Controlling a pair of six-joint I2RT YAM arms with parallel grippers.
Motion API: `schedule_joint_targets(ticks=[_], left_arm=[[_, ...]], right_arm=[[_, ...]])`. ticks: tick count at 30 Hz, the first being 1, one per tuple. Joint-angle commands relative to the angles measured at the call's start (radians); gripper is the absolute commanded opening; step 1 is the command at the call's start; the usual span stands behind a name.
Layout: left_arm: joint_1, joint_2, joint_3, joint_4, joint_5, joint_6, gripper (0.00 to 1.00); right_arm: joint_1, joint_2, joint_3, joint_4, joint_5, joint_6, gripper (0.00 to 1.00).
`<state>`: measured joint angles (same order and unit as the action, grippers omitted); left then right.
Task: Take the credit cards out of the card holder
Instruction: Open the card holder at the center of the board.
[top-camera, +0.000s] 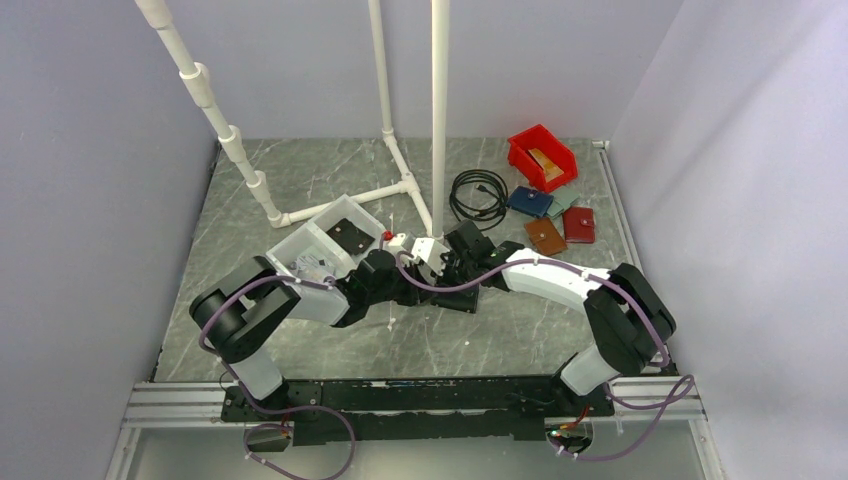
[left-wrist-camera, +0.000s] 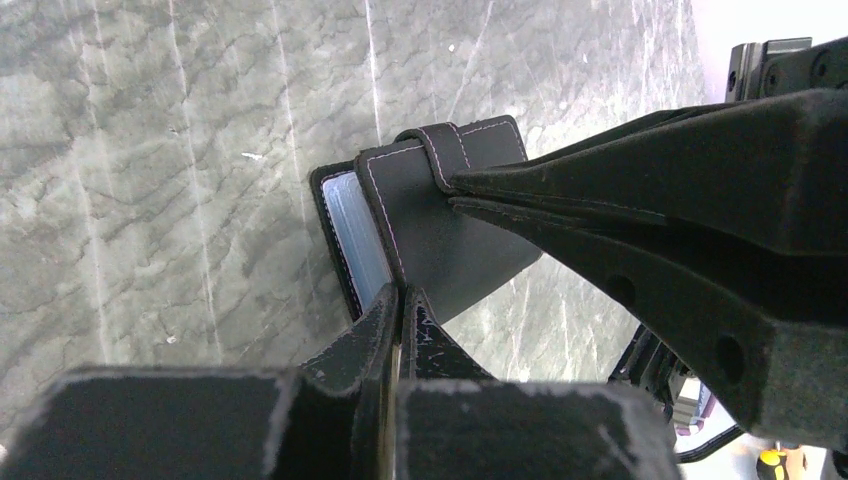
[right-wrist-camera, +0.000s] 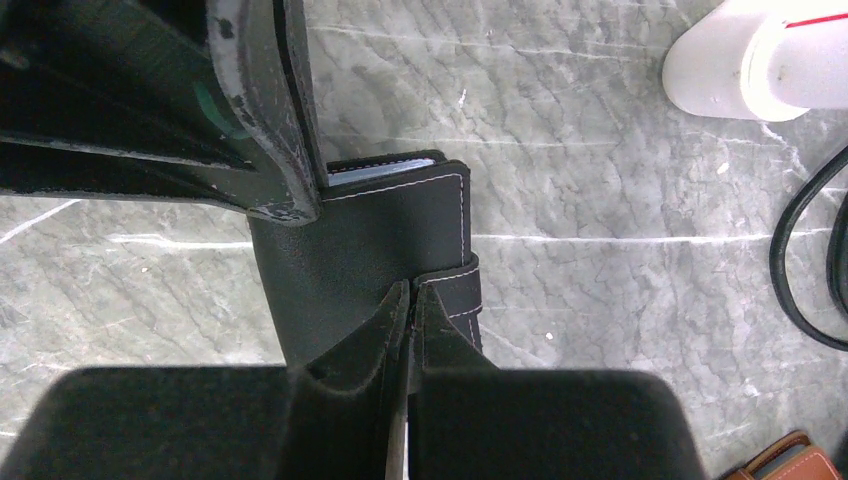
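The black card holder (left-wrist-camera: 440, 220) is held just above the table, its stitched cover partly lifted. A pale grey-blue inner window (left-wrist-camera: 355, 235) shows under the cover. My left gripper (left-wrist-camera: 400, 296) is shut on the cover's near edge. My right gripper (right-wrist-camera: 410, 292) is shut on the holder's closing strap (right-wrist-camera: 458, 290); its fingers (left-wrist-camera: 600, 200) come in from the right in the left wrist view. In the top view both grippers meet over the holder (top-camera: 462, 296) at mid-table. The credit cards are hidden inside; only a thin pale edge (right-wrist-camera: 380, 170) shows.
At the back right are a red bin (top-camera: 543, 157), a dark blue wallet (top-camera: 529, 201), a brown wallet (top-camera: 545, 236) and a red wallet (top-camera: 579, 224). A coiled black cable (top-camera: 478, 195) and a white pipe frame (top-camera: 400, 170) stand behind. A translucent box (top-camera: 320, 250) sits left.
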<state>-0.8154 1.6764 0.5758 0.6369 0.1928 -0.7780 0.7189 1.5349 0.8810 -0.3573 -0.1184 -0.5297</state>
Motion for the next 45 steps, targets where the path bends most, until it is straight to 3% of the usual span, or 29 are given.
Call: schedule_joint_targets(ticks=[1,17,25,32,37,45], left_arm=[[-0.001,-0.039,-0.032,-0.087,0.016,0.045,0.00],[0.028,-0.024,-0.020,-0.150,0.059,0.055,0.00],[0.030,-0.048,0.003,-0.214,0.083,0.116,0.00],[0.032,-0.106,0.052,-0.338,0.077,0.238,0.00],[0.048,-0.121,0.096,-0.426,0.084,0.263,0.19],[0.096,-0.221,0.061,-0.474,0.019,0.188,0.40]], right_arm=[[-0.040,-0.024,0.010,-0.011,0.115,-0.012,0.00],[-0.075,-0.080,0.007,-0.017,0.123,-0.014,0.00],[-0.116,-0.072,0.017,-0.031,0.052,0.010,0.00],[-0.203,-0.053,0.041,-0.084,-0.103,0.049,0.00],[-0.227,-0.020,0.053,-0.130,-0.159,0.051,0.00],[-0.263,0.017,0.063,-0.170,-0.188,0.082,0.00]])
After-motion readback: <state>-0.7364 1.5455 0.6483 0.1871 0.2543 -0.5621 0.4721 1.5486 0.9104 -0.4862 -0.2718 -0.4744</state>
